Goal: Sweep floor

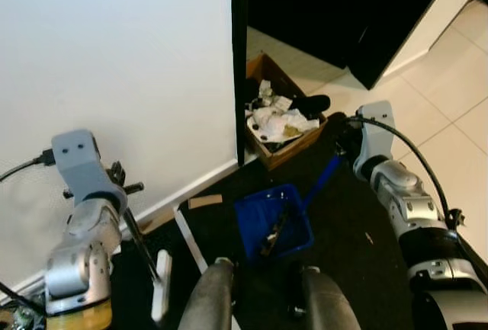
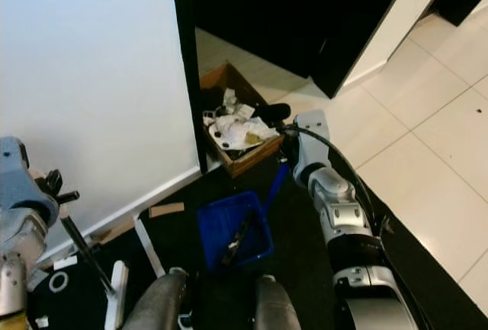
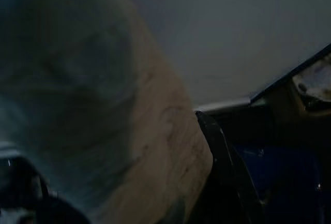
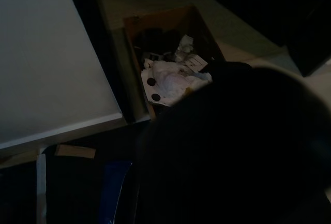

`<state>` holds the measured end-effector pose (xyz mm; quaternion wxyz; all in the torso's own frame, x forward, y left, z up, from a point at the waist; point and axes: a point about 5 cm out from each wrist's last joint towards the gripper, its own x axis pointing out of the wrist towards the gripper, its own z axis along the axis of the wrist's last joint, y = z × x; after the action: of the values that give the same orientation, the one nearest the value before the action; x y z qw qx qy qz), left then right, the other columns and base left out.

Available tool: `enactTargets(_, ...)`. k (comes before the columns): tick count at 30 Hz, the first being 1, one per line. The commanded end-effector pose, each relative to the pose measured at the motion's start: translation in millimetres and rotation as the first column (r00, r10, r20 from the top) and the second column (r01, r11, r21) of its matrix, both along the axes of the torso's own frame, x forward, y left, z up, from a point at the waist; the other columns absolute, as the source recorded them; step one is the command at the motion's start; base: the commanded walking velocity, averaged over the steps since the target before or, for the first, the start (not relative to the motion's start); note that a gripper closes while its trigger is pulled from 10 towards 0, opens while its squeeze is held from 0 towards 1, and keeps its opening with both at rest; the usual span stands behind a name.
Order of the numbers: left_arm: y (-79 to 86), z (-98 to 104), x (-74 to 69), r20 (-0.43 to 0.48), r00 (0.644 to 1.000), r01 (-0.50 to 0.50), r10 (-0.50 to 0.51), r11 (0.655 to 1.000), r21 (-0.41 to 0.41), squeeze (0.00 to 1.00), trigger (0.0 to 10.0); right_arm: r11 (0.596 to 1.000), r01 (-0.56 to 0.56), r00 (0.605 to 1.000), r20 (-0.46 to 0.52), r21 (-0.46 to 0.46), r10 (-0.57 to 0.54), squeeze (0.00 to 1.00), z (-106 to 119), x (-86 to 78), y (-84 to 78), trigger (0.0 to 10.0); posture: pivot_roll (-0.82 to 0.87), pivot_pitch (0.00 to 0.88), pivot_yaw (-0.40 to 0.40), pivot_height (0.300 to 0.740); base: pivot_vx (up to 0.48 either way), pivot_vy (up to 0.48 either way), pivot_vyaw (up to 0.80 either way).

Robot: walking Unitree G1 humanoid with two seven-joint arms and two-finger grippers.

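Item one, at eight o'clock: our left gripper (image 1: 122, 185) near the white wall (image 1: 114, 63), its arm raised. A thin dark broom handle (image 1: 141, 246) runs down from it to a white broom head (image 1: 161, 284) on the dark floor (image 1: 351, 261); we judge the fingers pinch that handle, though we cannot tell their spread for certain.

Item two, at six o'clock: a blue dustpan (image 1: 273, 223), resting on the dark floor just ahead of our legs, with dark debris (image 1: 274, 231) inside it. Its blue handle (image 1: 320, 181) rises toward one o'clock.

Item three, at twelve o'clock: a cardboard box (image 1: 284, 120) of crumpled paper and rubbish, set against the dark door edge (image 1: 239, 63).

Item four, at two o'clock: our right gripper (image 1: 341, 147) at the top of the dustpan handle; we cannot tell whether its fingers are closed on it.

Step in hand, as we judge: placing the loaded pan by the scraps near the skirting, to sweep more into it. Afterwards we should keep it level, lift clear of the box rim, then tip slowly.

In the way: a small cardboard scrap (image 1: 204, 202) and a white strip (image 1: 191, 238) lie near the skirting; the pale tiles (image 1: 450, 94) at three o'clock.
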<state>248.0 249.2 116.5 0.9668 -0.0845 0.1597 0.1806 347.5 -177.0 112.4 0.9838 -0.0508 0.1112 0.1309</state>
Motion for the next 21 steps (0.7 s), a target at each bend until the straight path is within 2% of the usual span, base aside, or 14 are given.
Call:
enactTargets(1, 3.6, -8, -3.5, -0.005, 0.998, -0.057, 0.057, 0.998, -0.002, 0.00, 10.0, 1.000, -0.027, 0.999, 0.027, 0.001, 0.027, 0.00, 2, -1.9, 3.0, 10.0, 0.10, 0.223, 0.000, 0.740, 0.000, 0.000, 0.00)
enactTargets(5, 2.8, -10, -1.1, -0.002, 0.997, -0.074, 0.074, 0.997, -0.015, 0.00, 10.0, 1.000, -0.027, 0.999, 0.044, 0.016, 0.026, 0.00, 5, -1.1, 3.0, 10.0, 0.09, 0.221, -0.002, 0.740, 0.000, 0.000, 0.00)
enactTargets(13, 3.1, -6, 1.5, 0.025, 0.998, -0.052, 0.051, 0.998, 0.038, 0.00, 10.0, 0.994, 0.040, 0.998, 0.052, 0.103, -0.045, 0.00, 11, -1.2, -8.4, 10.0, 0.09, 0.221, -0.004, 0.740, 0.000, 0.000, 0.00)
enactTargets(15, 5.2, -7, 1.5, 0.032, 0.998, -0.062, 0.061, 0.997, 0.040, 0.00, 10.0, 0.987, 0.083, 0.994, 0.063, 0.137, -0.092, 0.00, 14, -0.5, -13.9, 10.0, 0.09, 0.224, 0.000, 0.740, 0.000, 0.000, 0.00)
enactTargets(21, 4.9, -5, 4.6, 0.046, 0.997, -0.062, 0.060, 0.997, 0.043, 0.00, 10.0, 0.983, 0.099, 0.992, 0.059, 0.155, -0.109, 0.00, 15, 0.0, -16.4, 10.0, 0.09, 0.223, 0.001, 0.740, 0.000, 0.000, 0.00)
